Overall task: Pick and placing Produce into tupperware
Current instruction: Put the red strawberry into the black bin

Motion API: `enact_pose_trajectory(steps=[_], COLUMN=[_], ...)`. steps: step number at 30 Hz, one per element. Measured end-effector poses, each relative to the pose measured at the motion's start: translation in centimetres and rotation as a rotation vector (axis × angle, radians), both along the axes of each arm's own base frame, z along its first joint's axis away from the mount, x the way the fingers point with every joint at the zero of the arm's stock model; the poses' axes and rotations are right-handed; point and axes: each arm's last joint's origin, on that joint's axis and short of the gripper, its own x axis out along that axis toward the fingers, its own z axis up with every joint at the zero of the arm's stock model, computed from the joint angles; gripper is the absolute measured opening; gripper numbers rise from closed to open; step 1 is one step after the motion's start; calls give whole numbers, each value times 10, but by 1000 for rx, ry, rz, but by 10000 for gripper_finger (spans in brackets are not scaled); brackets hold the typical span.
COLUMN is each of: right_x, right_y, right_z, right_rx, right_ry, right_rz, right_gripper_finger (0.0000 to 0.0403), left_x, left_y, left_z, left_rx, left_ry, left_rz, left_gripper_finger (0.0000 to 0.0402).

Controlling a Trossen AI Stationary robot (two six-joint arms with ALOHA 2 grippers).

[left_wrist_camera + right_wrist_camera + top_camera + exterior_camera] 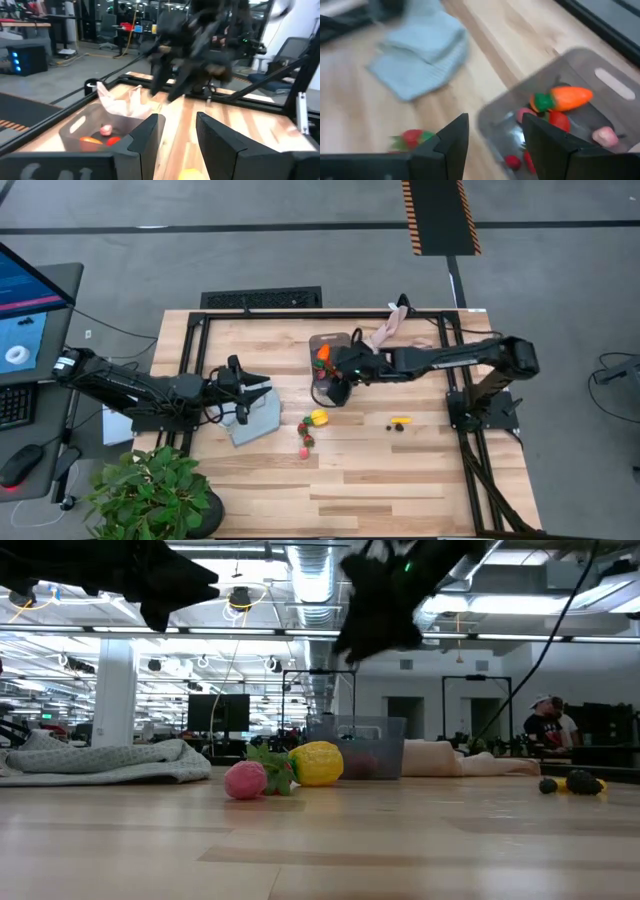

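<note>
The tupperware [328, 352] sits upper centre of the high view, already holding a carrot [564, 98] and red pieces. The right gripper [340, 385] hovers at its near edge, fingers apart and empty, probably just after dropping produce. Left gripper [243, 395], empty, fingers slightly apart, waits over the cloth [255, 417].

A folded grey-blue cloth [255, 416] lies on the wooden tabletop [400, 480] toward its left edge. A beige, limp, limb-shaped object [385, 330] rests near the far edge — one end reaching toward the black frame rail [330, 313] that borders the tabletop. Off the near-left corner stands a leafy green potted plant [150, 495]. Beyond the left edge sit a monitor [25, 305], a keyboard [12, 405] and a mouse [20, 467] — all on a separate desk.
</note>
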Motion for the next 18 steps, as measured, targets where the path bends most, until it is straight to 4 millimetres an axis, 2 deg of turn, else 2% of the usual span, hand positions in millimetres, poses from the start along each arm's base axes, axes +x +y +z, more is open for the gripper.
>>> enact_pose_trajectory(steps=[6, 9, 14, 18], right_x=[-36, -58, -97, -125], right_y=[38, 58, 91, 111], right_z=[37, 47, 41, 23], right_rx=[-33, -34, -24, -23], right_ry=[-131, -221, -329, -435], right_rz=[152, 242, 433, 565], right_gripper_finger=[208, 209, 208, 208], left_x=[0, 0, 1, 4], left_y=[0, -2, -5, -4], left_z=[-1, -3, -6, -10], left_rx=[-1, -8, 30, 31], left_ry=[12, 26, 65, 93], left_rz=[-5, -58, -166, -139], left_gripper_finger=[121, 121, 121, 121])
